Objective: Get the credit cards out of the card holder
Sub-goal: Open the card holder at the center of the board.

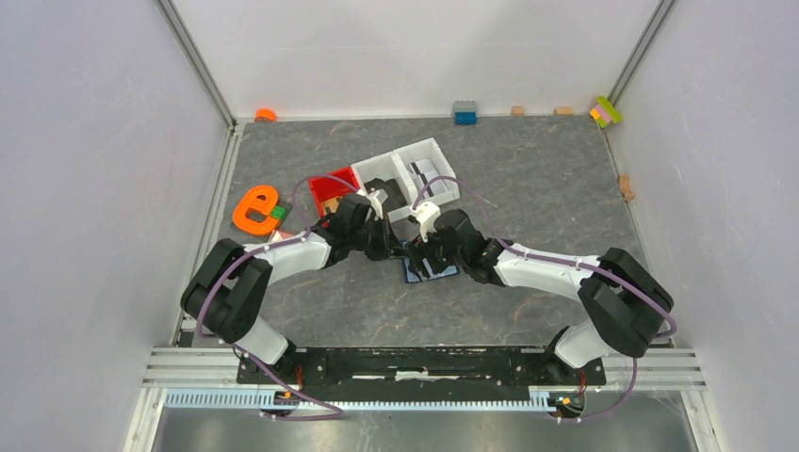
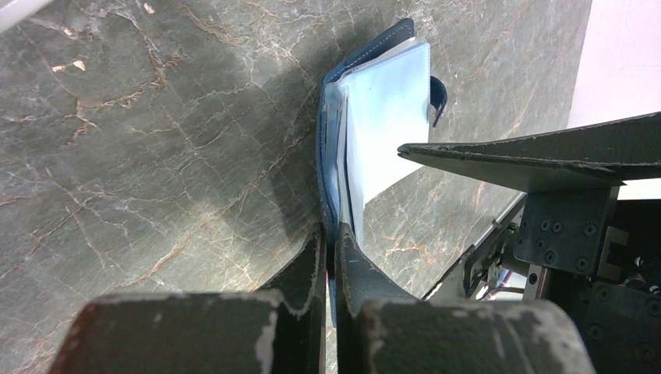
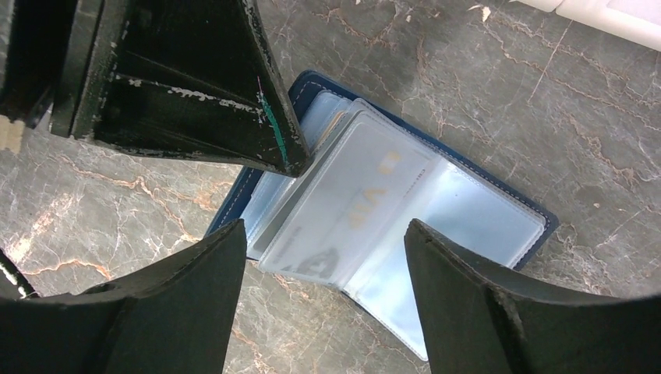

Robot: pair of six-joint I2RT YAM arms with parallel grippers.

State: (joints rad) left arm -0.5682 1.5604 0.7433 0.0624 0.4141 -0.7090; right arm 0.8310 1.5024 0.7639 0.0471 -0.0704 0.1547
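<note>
**Fig.** The card holder (image 3: pixel 475 210) is shown held open and tilted up from the table (image 1: pixel 565 188), on the arm-base side of the white bin (image 1: pixel 435 144), near it but apart from it. Its light-blue lining is turned upward and its clear sleeves (image 3: pixel 436 273) are fanned out above the navy cover.

The left gripper (image 2: pixel 330 238) is shown fully closed, with its fingers pinched on one edge of the card holder. Whether only the cover or also some sleeves are caught cannot be told. The right gripper (image 3: pixel 323 234) is spread wide and nothing is held in it. It is poised over the fanned sleeves, on the same arm-base side of the white bin.

One credit card (image 3: pixel 355 206), pale with gold lettering, is seen through a sleeve. Further cards are suggested by stacked edges beneath it, but they cannot be counted.

The cards are judged to be light, thin, stiff and smooth. The sleeves are judged to be soft, floppy and slippery, and likely to buckle under a finger. The holder is judged light enough to be dragged along with a card unless it is pinned, as it is here.

A narrow pinch on the card's exposed edge at the sleeve mouth is considered the best grip. Which side that mouth opens on cannot be made out.
</note>
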